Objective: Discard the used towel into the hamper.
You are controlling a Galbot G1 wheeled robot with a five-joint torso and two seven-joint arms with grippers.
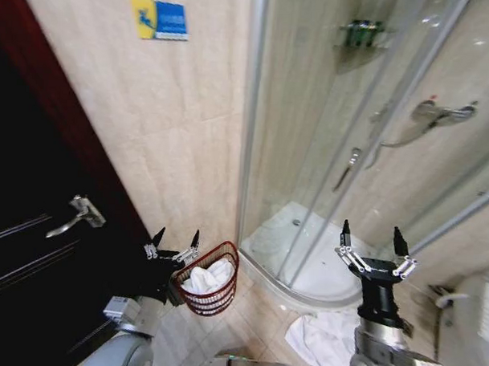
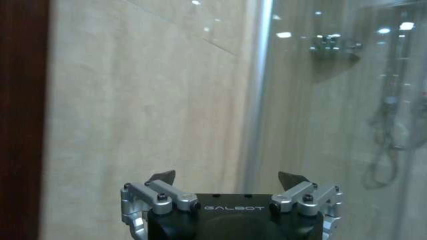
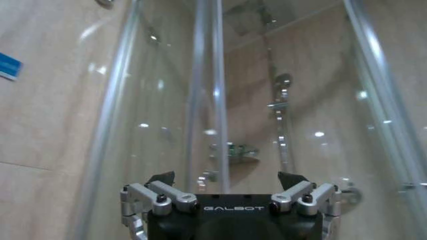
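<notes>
Towel (image 1: 323,340): white, crumpled on the floor tiles (image 1: 260,312), lying below and just inboard of my right fingers, next to the shower tray (image 1: 322,274). Nothing is holding it.

Left to right:
- Dark door (image 1: 33,248) with lever handle (image 1: 79,213) at far left.
- Left gripper (image 1: 172,243) raised, fingers spread wide and empty, tips pointing up at the tiled wall (image 2: 147,100). The hamper (image 1: 210,280) sits just right of and below those fingers. It already has white cloth in it.
- Glass shower enclosure (image 1: 342,138) mid-frame.
- Right gripper (image 1: 371,240) also raised, fingers released and empty, facing the shower glass in its wrist view.

Step, as I read it: pre-grasp. One towel is binned or was there already; the floor one is not yet picked up.

Next move, my call: right arm tips down and drops the fingers onto a raised fold of the towel, closes, lifts clear, then swings across to above the hamper rim and releases. Watch for loose cloth trailing and snagging the wire bars.
</notes>
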